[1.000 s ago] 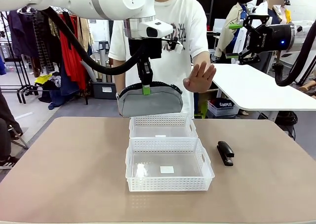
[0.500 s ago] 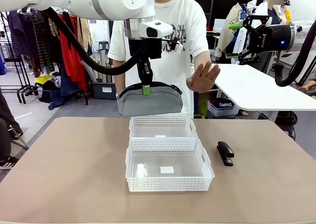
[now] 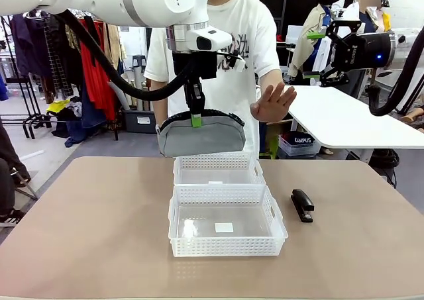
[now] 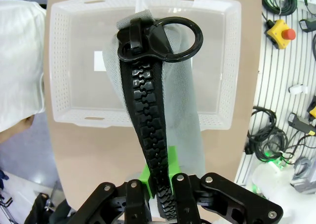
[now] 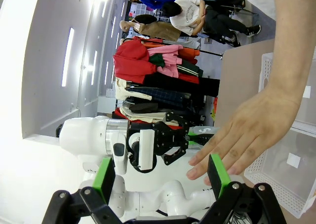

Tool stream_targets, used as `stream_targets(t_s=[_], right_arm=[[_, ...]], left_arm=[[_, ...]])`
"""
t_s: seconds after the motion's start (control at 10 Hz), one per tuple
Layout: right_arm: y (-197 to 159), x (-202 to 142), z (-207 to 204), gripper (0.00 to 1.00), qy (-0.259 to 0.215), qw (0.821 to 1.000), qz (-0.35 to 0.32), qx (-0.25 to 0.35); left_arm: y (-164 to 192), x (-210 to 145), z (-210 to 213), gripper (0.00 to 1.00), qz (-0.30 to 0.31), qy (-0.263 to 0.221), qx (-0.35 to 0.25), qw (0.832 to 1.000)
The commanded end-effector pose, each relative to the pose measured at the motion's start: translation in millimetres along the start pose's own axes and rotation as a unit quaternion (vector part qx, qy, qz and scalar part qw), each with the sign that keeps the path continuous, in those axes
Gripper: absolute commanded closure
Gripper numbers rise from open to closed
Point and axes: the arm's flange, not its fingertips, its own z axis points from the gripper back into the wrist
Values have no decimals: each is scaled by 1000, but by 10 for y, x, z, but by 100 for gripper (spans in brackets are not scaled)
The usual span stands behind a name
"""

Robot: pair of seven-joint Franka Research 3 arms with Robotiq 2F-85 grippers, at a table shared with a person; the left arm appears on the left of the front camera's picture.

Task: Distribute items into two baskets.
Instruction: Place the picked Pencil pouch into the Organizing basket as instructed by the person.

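Clothes racks and other workbenches crowd the room behind a tan table (image 3: 99, 214), where two baskets stand touching, one behind the other. The left tool (image 3: 195, 120) is pressed together, its green pads pinching the grey pouch (image 3: 201, 136) by the zipper edge. The pouch hangs level from that pinch, well clear of the table. Directly under this tool sits the far basket (image 3: 218, 162), with the near basket (image 3: 225, 247) just in front. In the left wrist view the black zipper runs up from the tool (image 4: 159, 184) over both trays. Gripping along the top seam probably lets the soft pouch be lowered flat into a tray. The stapler (image 3: 302, 204) lies on the table below and to the right of this tool, beside the near basket, untouched. The right tool (image 3: 315, 55) is held high and off to the side, spread wide and empty, likely keeping out of the way. The person's open hand (image 3: 273, 102) is raised between the two tools, its back to the right one (image 5: 160, 177); its purpose I cannot tell.
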Motion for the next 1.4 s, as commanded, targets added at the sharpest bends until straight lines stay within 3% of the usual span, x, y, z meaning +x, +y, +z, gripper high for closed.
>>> stream_targets(t_s=[0.0,1.3], right_arm=[[6,-4,0,0,0,1000,5,1],[6,-4,0,0,0,1000,5,1]], left_arm=[[-8,-4,14,100,-2,0,2,1000],[-8,-4,14,100,-2,0,2,1000]])
